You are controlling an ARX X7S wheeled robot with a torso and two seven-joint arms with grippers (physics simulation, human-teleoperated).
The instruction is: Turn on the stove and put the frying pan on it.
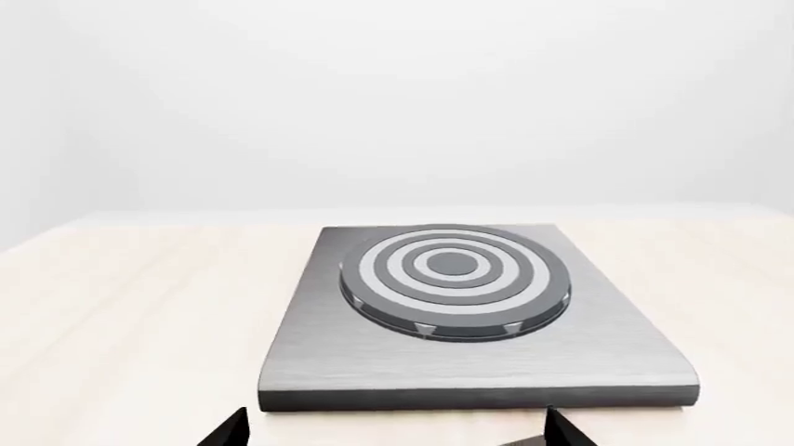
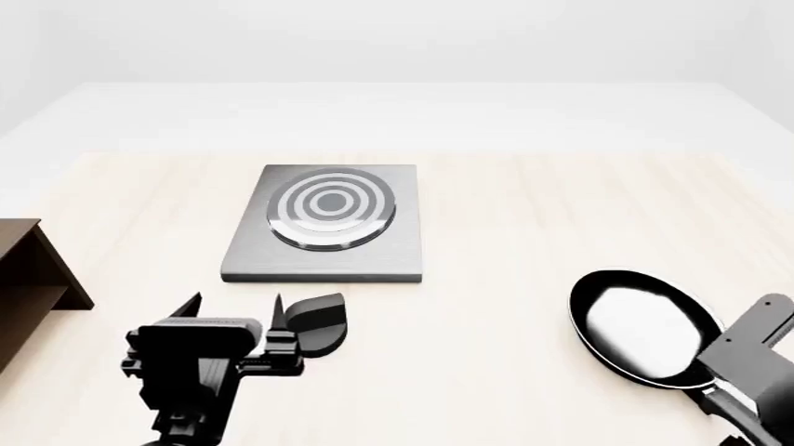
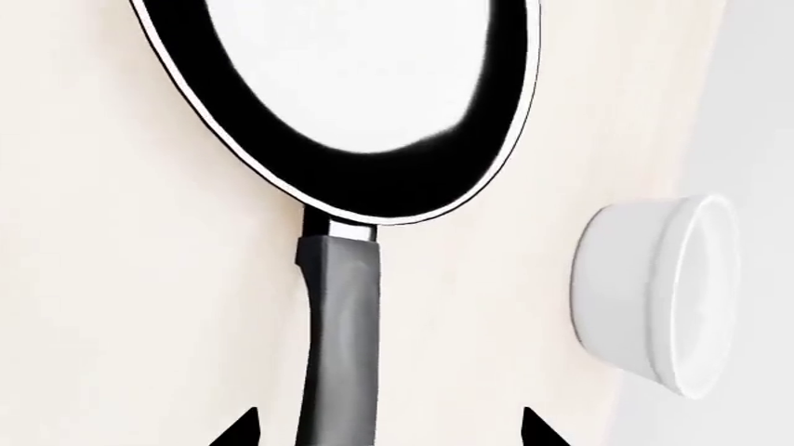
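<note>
Left gripper [image 2: 233,305] jaws apart, nothing between them, hovering over bare tabletop [image 2: 496,353]. Stove [image 2: 327,223] sits just ahead of its fingertips, well apart from contact; in the left wrist view the grey slab [image 1: 478,321] lies straight in front, near edge facing the tips, round ringed burner [image 1: 455,277] centred on it. Knob not visible from this side. A dark rounded shape lies on the table just beside the left gripper's right fingertip; cannot tell what it is. Dark brown shelf [image 2: 32,274] off to the left gripper's outer side at the table edge.

Right gripper [image 3: 387,429] jaws apart, one tip on each side of the frying pan [image 2: 645,327] handle [image 3: 340,334], not touching it as far as the right wrist view shows. Handle runs straight out from between the tips to the pan body [image 3: 360,84], pale inside up, flat on the table. White bowl [image 3: 657,293] near the handle, to one side, apart from the pan. In the head view only the right arm's wrist shows at the frame edge, in front of the pan. Pan is well apart from the stove, across the table.
</note>
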